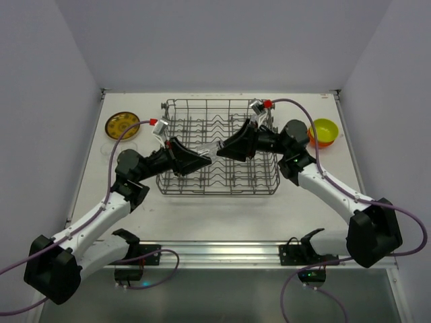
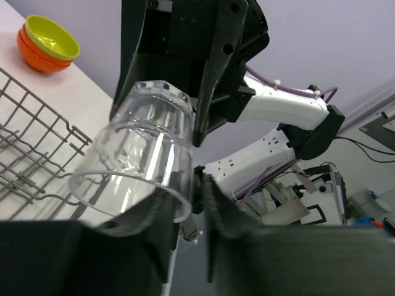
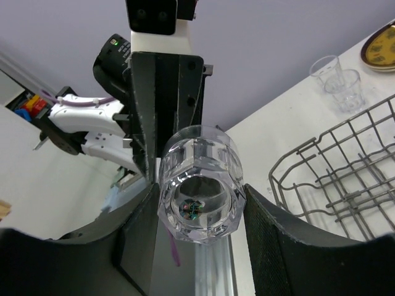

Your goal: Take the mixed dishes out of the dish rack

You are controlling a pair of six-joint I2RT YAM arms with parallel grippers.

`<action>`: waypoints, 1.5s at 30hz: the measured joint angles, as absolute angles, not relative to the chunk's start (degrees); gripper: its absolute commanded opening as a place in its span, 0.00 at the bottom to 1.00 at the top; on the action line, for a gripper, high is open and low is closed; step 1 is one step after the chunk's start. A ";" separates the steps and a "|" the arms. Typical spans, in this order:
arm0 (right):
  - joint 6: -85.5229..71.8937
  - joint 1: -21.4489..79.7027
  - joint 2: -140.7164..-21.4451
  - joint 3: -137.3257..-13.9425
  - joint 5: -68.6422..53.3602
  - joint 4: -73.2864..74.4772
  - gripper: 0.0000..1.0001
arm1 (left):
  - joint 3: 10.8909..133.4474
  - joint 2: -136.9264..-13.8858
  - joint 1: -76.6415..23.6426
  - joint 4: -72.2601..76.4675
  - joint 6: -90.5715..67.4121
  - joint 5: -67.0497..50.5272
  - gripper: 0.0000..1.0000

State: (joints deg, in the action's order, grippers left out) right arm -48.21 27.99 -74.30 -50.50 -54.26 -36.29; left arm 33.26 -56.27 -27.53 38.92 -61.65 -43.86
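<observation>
A clear glass (image 1: 214, 151) hangs lying on its side above the middle of the grey wire dish rack (image 1: 215, 186), held between both grippers. My right gripper (image 1: 222, 148) is shut on its thick base, with a pad on each side in the right wrist view (image 3: 197, 191). My left gripper (image 1: 206, 156) is shut on the wall at its open rim (image 2: 188, 191). The glass also shows in the left wrist view (image 2: 142, 154) and the right wrist view (image 3: 197, 185). No other dishes show in the rack.
A brown-and-yellow plate (image 1: 122, 124) lies at the far left, with two clear glasses (image 3: 336, 80) on the table next to it. A yellow-green bowl (image 1: 324, 128) stacked in an orange bowl (image 2: 37, 58) sits right of the rack.
</observation>
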 measured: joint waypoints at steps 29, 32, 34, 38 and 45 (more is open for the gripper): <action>-26.65 22.20 -63.00 -56.64 -10.94 18.09 0.99 | 65.67 -65.54 12.75 -44.49 -32.10 12.21 0.00; -25.98 21.74 -62.24 -55.83 -11.03 19.33 0.99 | 65.80 -71.64 15.73 -47.35 -32.40 11.92 0.00; -25.80 21.67 -61.60 -54.94 -11.03 19.66 0.99 | 65.80 -75.70 17.58 -48.90 -32.40 10.96 0.00; -25.78 21.67 -60.80 -54.04 -11.11 19.88 0.99 | 65.23 -79.48 20.62 -49.39 -32.42 8.64 0.00; -25.80 21.61 -60.71 -53.89 -11.31 19.73 0.99 | 65.93 -87.22 21.56 -49.67 -30.33 5.45 0.00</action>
